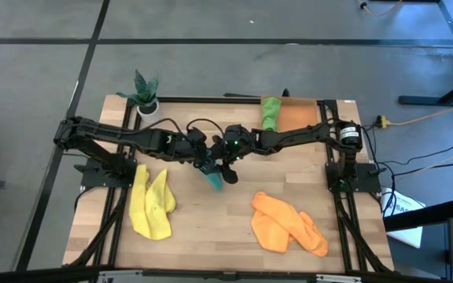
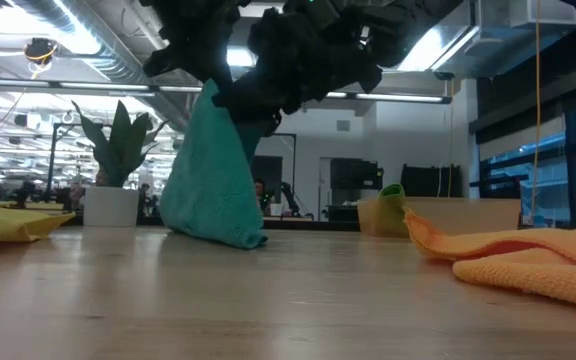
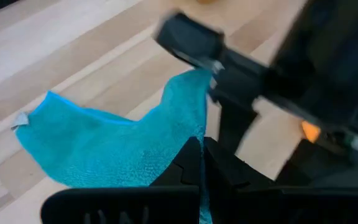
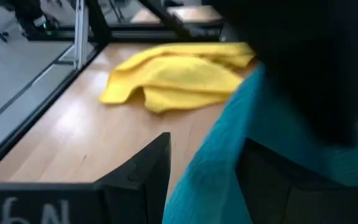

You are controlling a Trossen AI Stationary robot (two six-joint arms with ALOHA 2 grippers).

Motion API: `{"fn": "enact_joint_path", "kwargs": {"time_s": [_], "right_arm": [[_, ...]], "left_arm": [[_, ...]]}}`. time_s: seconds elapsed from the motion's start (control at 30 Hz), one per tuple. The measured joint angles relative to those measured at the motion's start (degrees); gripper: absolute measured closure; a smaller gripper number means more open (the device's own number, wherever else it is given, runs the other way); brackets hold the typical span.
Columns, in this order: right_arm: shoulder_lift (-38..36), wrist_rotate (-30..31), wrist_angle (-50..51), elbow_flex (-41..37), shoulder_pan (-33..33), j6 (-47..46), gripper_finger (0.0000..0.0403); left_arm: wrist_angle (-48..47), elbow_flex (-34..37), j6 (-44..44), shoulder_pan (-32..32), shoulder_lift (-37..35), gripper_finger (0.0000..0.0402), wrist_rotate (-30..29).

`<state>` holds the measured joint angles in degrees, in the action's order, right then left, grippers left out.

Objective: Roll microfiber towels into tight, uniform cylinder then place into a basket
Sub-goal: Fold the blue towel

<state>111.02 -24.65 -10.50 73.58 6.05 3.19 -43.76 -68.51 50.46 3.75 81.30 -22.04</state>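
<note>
While both my arms meet over table centre, left gripper (image 3: 202,163) pinches teal towel (image 1: 213,180) closed, lifted, lower end touching wood. Right gripper (image 4: 204,174) part open around towel. Bare wood near side, between yellow towel (image 1: 151,204) and orange towel (image 1: 287,223).

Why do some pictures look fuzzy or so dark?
Low view: bright ceiling lights behind turn the grippers above the teal towel into black shapes. Left wrist view: the other arm, very close, smears. Right wrist view: the teal towel and a dark shape are blurred, the yellow towel less so.
</note>
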Motion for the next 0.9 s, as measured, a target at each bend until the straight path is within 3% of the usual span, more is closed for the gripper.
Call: {"fn": "enact_joint_path", "kwargs": {"time_s": [0.23, 0.33, 0.5, 0.73, 0.9], "right_arm": [[0.0, -14.2, -3.6, 0.0, 0.6, -4.3, 0.0233], [0.0, -17.0, -3.3, 0.0, 0.4, -4.5, 0.0233], [0.0, -12.6, -3.0, 0.0, -0.3, -4.4, 0.0233], [0.0, -11.5, 2.6, 0.0, -1.6, -2.8, 0.0233], [0.0, -6.0, 5.1, 0.0, -3.0, -0.5, 0.0233]], "left_arm": [[-0.4, 0.0, 0.0, 0.5, 0.0, 0.0401, -0.4], [-0.5, 0.0, 0.0, 0.4, 0.0, 0.0401, -1.2], [-0.4, 0.0, 0.0, 0.4, 0.0, 0.0401, -1.4], [-0.3, 0.0, 0.0, 0.4, 0.0, 0.0401, -1.4], [-0.3, 0.0, 0.3, 0.4, 0.0, 0.0401, -1.4]]}}
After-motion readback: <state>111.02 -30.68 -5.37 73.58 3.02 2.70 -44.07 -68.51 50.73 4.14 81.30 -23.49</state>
